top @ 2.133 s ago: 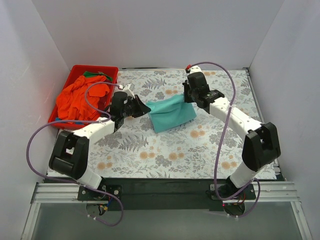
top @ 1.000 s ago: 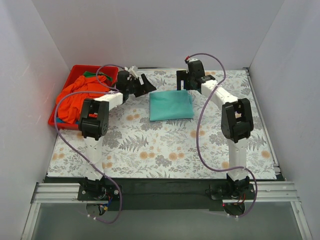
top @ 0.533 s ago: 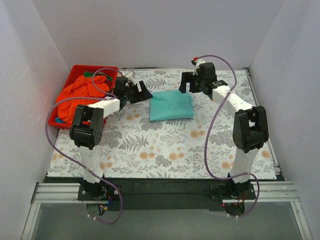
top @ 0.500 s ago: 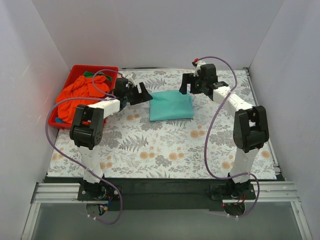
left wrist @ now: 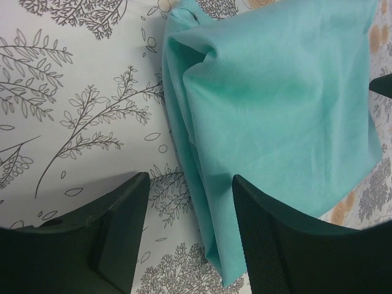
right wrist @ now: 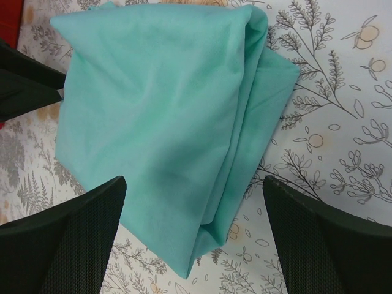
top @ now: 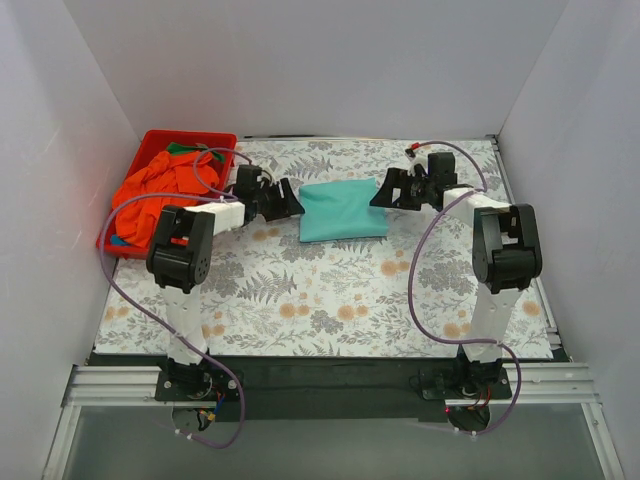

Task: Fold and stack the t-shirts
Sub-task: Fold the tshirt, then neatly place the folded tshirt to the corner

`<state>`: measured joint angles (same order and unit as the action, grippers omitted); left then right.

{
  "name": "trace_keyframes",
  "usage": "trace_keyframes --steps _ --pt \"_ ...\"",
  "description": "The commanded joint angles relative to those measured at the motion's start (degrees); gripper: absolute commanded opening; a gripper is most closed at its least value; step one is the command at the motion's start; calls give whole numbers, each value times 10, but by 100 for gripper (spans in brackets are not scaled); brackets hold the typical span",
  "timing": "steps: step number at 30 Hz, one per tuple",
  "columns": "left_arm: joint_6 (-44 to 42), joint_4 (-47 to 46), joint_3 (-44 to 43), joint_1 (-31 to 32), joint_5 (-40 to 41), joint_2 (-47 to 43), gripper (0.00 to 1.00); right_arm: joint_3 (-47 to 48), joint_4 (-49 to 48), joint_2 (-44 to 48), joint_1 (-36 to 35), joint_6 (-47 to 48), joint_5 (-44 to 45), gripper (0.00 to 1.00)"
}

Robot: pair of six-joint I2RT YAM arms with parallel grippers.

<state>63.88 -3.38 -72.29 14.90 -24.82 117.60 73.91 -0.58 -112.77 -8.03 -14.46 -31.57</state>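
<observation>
A folded teal t-shirt [top: 343, 211] lies flat on the floral table, toward the back middle. My left gripper [top: 289, 201] is low at its left edge. In the left wrist view the left gripper [left wrist: 190, 180] is open and straddles the teal t-shirt's [left wrist: 275, 104] layered edge; one finger [left wrist: 116, 226] is over bare table. My right gripper [top: 386, 194] is at the shirt's right edge. The right wrist view has the right gripper [right wrist: 193, 184] wide open over the folded side of the teal t-shirt [right wrist: 153, 104]. An orange-red t-shirt [top: 160, 187] is heaped in the bin.
The red plastic bin [top: 190, 136] stands at the back left corner, with a bit of green cloth [top: 186, 148] at its far end. White walls close in the table on three sides. Purple cables loop from both arms.
Both grippers have come down from above the teal t-shirt to its left and right edges. The left jaws have widened somewhat. The shirt has stayed in place.
</observation>
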Motion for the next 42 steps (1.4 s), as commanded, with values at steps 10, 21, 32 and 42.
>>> trace_keyframes --steps 10,21,32,42 --pt "-20 25 -58 26 2 33 33 -12 -44 -39 -1 -12 -24 98" --pt "-24 30 -77 39 2 61 11 -11 -69 -80 -4 -35 -38 94" --pt "-24 30 -82 45 4 67 10 0 -73 -98 -18 -43 -47 53" --pt "-23 30 -54 46 26 11 52 22 -58 -76 -14 -33 -22 1"
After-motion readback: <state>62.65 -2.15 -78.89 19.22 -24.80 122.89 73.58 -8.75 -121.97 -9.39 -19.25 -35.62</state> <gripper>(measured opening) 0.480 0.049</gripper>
